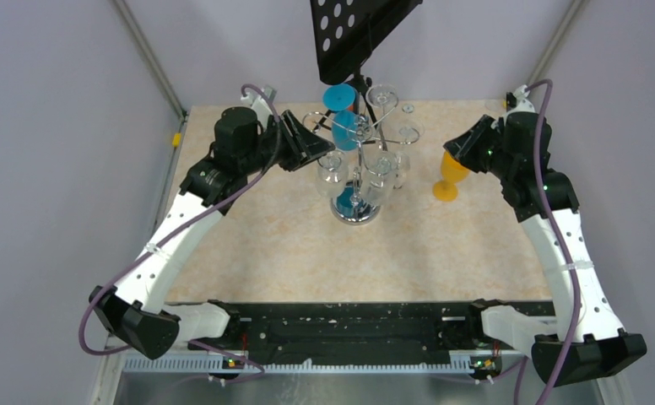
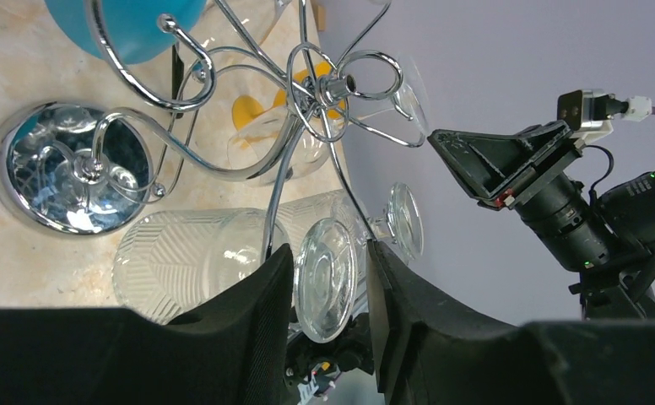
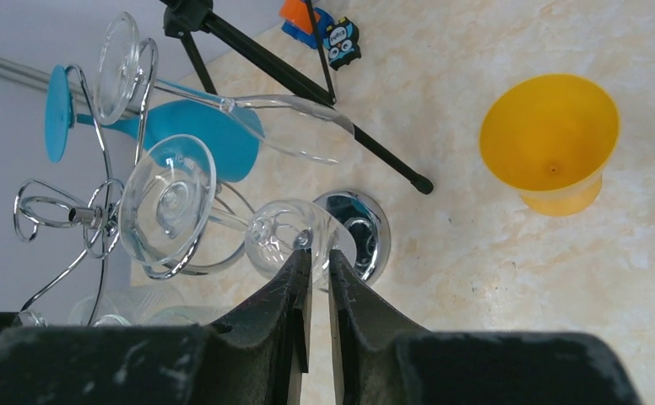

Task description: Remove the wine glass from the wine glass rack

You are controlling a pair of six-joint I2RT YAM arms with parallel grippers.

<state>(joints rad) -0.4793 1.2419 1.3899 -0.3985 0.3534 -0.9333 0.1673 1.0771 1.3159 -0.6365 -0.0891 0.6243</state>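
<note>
The wine glass rack, chrome wire with curly arms and a round mirrored base, stands at the back middle of the table. Clear glasses and a blue one hang from it upside down. My left gripper is at its left side. In the left wrist view its jaws stand on either side of the round foot of a ribbed clear wine glass, still part open. The right gripper hovers apart from the rack, beside the yellow cup. Its fingers are nearly together with nothing between them.
A yellow cup stands upright on the table right of the rack. A black tripod stand with a perforated plate rises behind the rack, its legs spread on the table. A blue glass hangs on the rack's far side.
</note>
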